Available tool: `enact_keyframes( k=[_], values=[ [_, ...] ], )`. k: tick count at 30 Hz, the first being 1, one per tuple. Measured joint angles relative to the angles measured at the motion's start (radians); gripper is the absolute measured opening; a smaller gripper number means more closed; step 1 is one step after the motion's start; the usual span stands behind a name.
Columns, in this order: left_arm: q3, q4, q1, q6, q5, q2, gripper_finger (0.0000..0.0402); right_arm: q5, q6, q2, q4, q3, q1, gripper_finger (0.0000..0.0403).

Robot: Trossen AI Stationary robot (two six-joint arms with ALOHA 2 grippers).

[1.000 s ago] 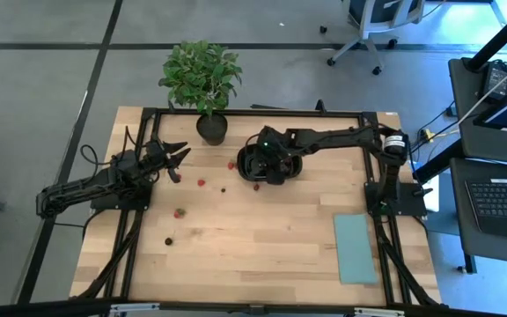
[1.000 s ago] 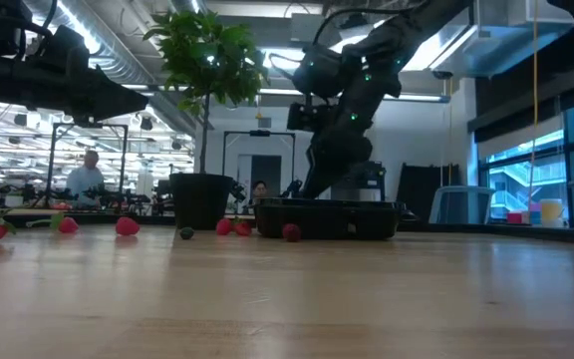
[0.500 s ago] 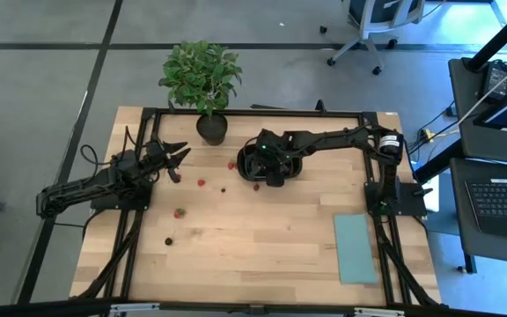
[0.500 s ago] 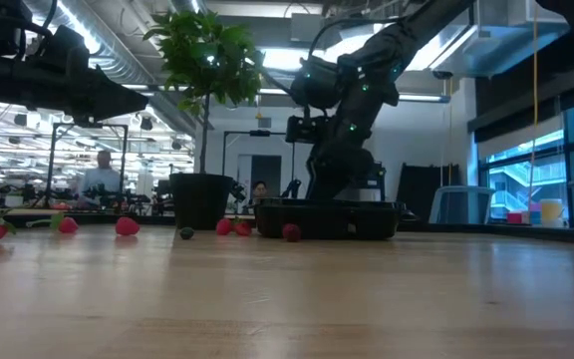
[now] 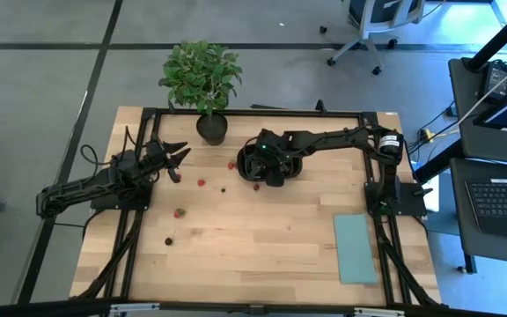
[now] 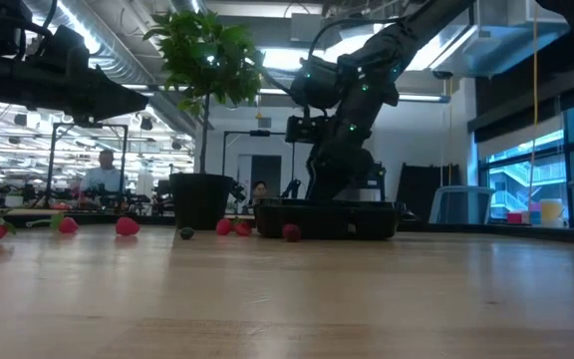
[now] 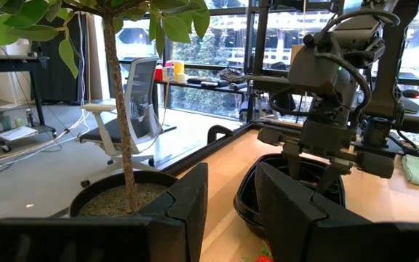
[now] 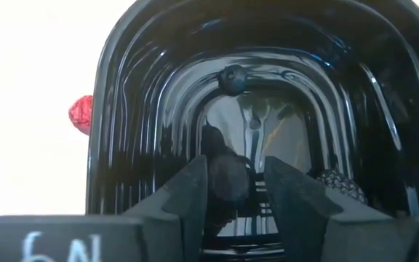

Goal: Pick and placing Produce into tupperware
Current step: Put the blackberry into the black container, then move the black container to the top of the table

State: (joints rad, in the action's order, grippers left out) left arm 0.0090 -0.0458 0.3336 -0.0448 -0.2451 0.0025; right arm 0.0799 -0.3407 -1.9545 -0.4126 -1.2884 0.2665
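High view: right tool (image 5: 268, 169) down inside the black tray (image 5: 246, 159) near the table's (image 5: 262, 246) back edge, beside the potted plant (image 5: 202, 77). Left tool (image 5: 176, 162) waiting above the table's left side, well apart from the tray. At least 5 berries loose on the wood: 1 red berry (image 5: 231, 165) just beside the tray's left rim, another (image 5: 256, 186) at its front rim, a red one (image 5: 202, 183) and a dark one (image 5: 222, 188) farther left, a strawberry-like piece (image 5: 180, 212) and a dark berry (image 5: 168, 240) toward the front.

Low view: right arm reaching down into the tray (image 6: 367, 221); red pieces (image 6: 127, 226) lined along the table, none lifted.

Left wrist view: left tool's fingers (image 7: 188, 204) part-way apart, nothing between them.

Right wrist view: right tool (image 8: 235, 175) low over the tray floor, jaws slightly parted with a dark berry (image 8: 226, 177) between them; gripped or just let go, cannot tell. 1 dark berry (image 8: 232, 78) at the far wall, a textured dark one (image 8: 338, 185) to the side, 1 red berry (image 8: 81, 113) outside the rim.

Judged progress: about 3 pieces in, most still out.
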Motion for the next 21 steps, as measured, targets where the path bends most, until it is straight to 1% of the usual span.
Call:
enact_keyframes(
  k=[8, 12, 15, 21],
  values=[
    [0.000, 0.000, 0.000, 0.000, 0.000, 0.000, 0.0110, -0.006, 0.021, 0.000, -0.005, -0.002, 0.000, 0.0143],
    [0.000, 0.000, 0.000, 0.000, 0.000, 0.000, 0.0110, -0.058, 0.020, 0.005, -0.072, -0.044, 0.000, 0.0143],
    [0.000, 0.000, 0.000, 0.000, 0.000, 0.000, 0.0110, -0.060, 0.019, 0.006, -0.125, -0.095, -0.002, 0.0143],
    [0.000, 0.000, 0.000, 0.000, 0.000, 0.000, 0.0110, -0.060, 0.018, 0.006, -0.289, -0.197, -0.030, 0.0143]
  ],
)
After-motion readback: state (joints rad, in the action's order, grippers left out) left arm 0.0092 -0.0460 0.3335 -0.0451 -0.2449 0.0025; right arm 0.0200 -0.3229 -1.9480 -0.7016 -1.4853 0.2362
